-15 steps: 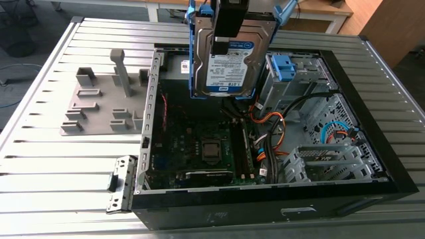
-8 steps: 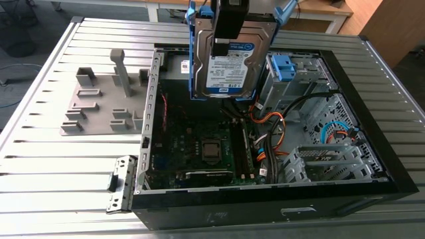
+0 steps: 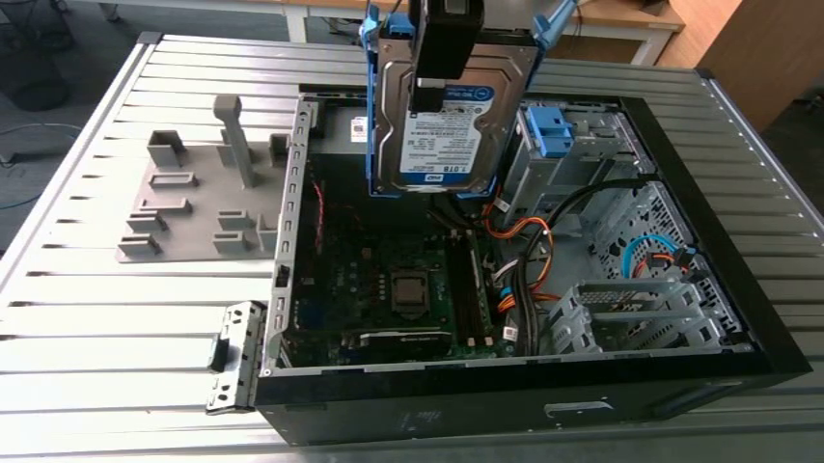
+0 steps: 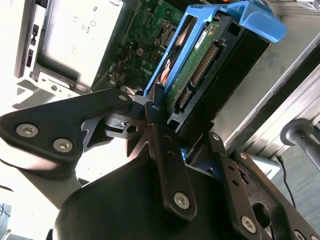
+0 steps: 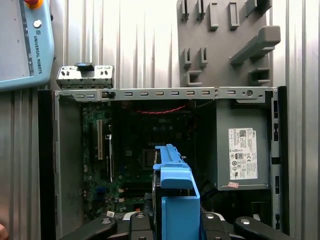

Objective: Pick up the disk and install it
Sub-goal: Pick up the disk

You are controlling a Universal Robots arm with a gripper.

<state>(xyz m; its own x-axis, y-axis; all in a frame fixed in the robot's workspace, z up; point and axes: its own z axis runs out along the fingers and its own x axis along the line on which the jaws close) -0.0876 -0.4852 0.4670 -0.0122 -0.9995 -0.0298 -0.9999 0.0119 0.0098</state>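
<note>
One disk (image 3: pixel 445 125) hangs upright above the open case (image 3: pixel 515 395), its flat faces pinched between the fingers (image 4: pixel 165 150). Holding it well, I judge, means a firm clamp and the disk kept square to the case walls. Above the case the room is free; inside it, cables (image 3: pixel 522 265) and the drive cage (image 3: pixel 586 145) crowd one side.

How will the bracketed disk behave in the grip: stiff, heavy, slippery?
Likely stiff: the disk hangs upright in the gripper without sagging. Metal body, so probably heavy for its size. Its blue bracket looks like smooth plastic, possibly slippery.
</note>
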